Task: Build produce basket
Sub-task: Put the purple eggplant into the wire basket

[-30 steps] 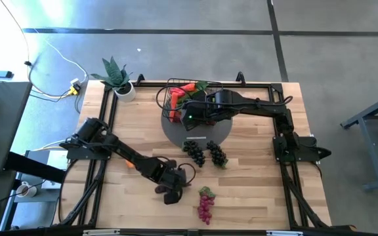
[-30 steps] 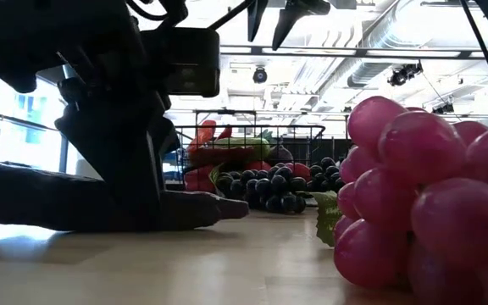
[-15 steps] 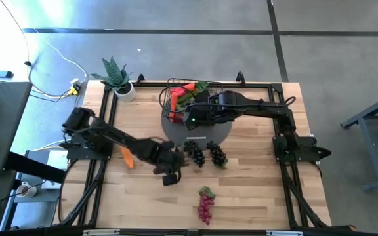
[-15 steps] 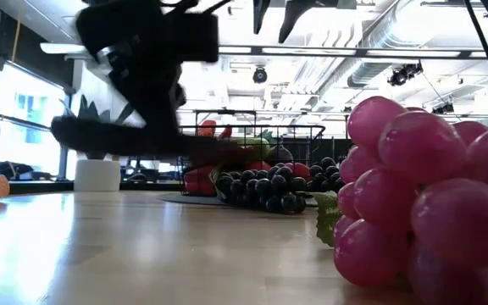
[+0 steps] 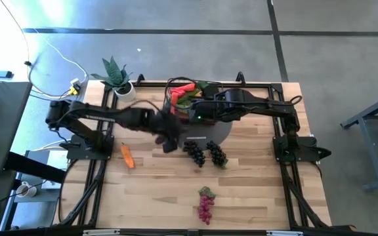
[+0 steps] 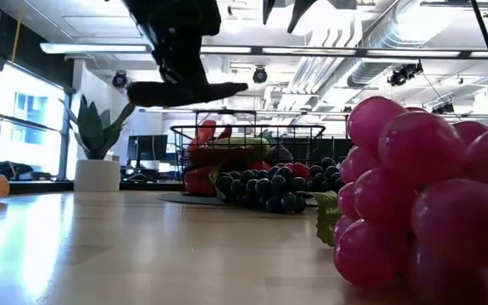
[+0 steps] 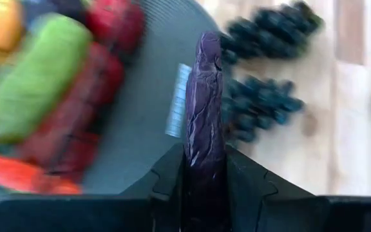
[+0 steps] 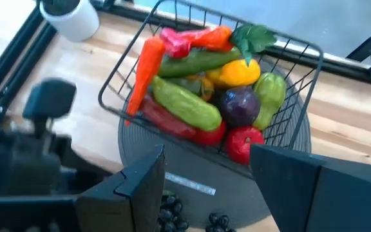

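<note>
Basket (image 5: 186, 98), black wire mesh, rectangular, sits on the flat grey round disc (image 5: 216, 134) at the far middle of the tabletop (image 5: 254, 190), already heaped with toy produce (image 8: 205, 96). Your left pincer (image 5: 169, 136) hangs above the disc's near-left edge, just short of the basket, pinching a long dark purple eggplant (image 7: 203, 122) lengthwise between its fingers (image 7: 166, 177).

To do this step well: carry the eggplant over the rim before lowering, aim for the gap on the near side of the pile, lay it flat along the cucumbers, let go low so nothing rolls out.

Right pincer (image 8: 205, 187) hovers over the basket's near-right side, partly spread, holding nothing; keep it clear of the left arm's path.

Counts:
- dark grape bunches (image 5: 205, 153) on the tabletop beside the disc: two
- pink-purple grape bunch (image 5: 205, 204) near the front edge: one
- orange carrot (image 5: 128, 156) loose at left: one
- potted spiky green plant (image 5: 117, 77) at far left corner: one
- in basket, what shows: two green cucumbers, a carrot, a red apple, a yellow piece, red peppers; exact total can't be told.
</note>
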Robot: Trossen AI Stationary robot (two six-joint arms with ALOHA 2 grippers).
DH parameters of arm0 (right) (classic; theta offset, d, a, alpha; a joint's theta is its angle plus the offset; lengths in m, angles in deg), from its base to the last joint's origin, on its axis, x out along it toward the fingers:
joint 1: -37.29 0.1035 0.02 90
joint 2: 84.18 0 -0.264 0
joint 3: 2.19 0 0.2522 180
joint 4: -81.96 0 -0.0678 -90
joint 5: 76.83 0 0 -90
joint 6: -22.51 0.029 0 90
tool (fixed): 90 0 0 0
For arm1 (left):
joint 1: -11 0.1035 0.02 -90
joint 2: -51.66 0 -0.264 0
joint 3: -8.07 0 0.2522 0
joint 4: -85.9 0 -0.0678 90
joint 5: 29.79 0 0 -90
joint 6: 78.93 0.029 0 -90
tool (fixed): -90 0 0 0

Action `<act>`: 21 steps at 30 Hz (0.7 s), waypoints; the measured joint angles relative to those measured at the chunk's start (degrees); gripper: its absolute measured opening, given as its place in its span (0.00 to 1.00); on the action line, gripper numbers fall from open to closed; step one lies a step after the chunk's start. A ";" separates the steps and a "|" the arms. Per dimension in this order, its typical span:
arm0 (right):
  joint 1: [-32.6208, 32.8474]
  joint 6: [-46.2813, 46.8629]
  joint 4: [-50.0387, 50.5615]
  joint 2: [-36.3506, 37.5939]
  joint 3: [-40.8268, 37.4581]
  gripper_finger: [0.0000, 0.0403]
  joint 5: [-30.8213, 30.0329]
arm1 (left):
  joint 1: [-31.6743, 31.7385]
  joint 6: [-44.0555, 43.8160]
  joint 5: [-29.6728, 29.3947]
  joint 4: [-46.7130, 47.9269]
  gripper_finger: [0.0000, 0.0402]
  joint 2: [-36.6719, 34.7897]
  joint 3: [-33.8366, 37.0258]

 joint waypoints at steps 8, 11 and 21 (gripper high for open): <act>-0.05 1.30 0.01 0.10 0.00 0.52 -2.47 | 11.06 5.63 1.86 -2.41 0.18 -4.47 -0.04; -0.05 1.30 0.00 0.10 0.00 0.52 -3.12 | 15.07 5.36 5.00 -5.70 0.18 -5.06 -0.11; -1.23 -4.27 0.01 0.10 0.00 0.52 -3.77 | 25.30 0.42 7.87 -14.94 0.18 -5.41 -0.09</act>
